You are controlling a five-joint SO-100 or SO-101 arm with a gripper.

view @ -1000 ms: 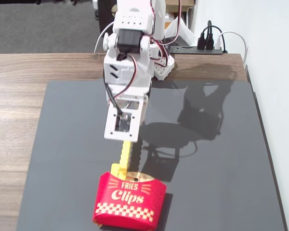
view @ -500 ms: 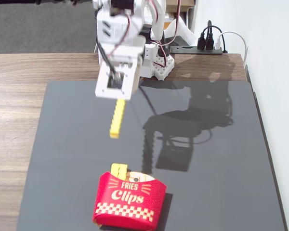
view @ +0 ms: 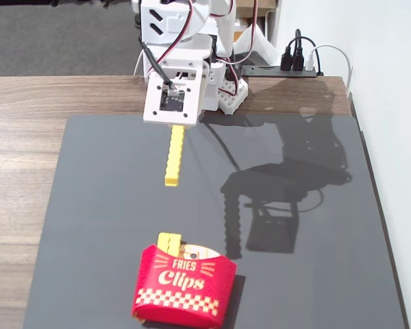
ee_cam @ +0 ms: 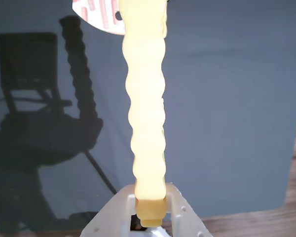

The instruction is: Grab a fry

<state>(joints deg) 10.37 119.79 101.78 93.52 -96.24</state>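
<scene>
A bright yellow ridged fry point(view: 173, 156) hangs from my white gripper point(view: 181, 126) at the back of the dark mat, lifted above it. In the wrist view the fry point(ee_cam: 147, 113) runs up the middle of the picture, its near end clamped between my jaws point(ee_cam: 150, 210). The gripper is shut on it. The red "Fries Clips" carton point(view: 184, 284) lies at the front of the mat with another yellow fry point(view: 168, 241) sticking out of its top. The carton's edge point(ee_cam: 101, 15) shows at the top of the wrist view.
A dark grey mat point(view: 89, 205) covers a wooden table point(view: 20, 137). The arm's base point(view: 229, 89) stands at the back, with a black power strip point(view: 288, 65) and cables behind it. A white wall point(view: 390, 103) borders the right side.
</scene>
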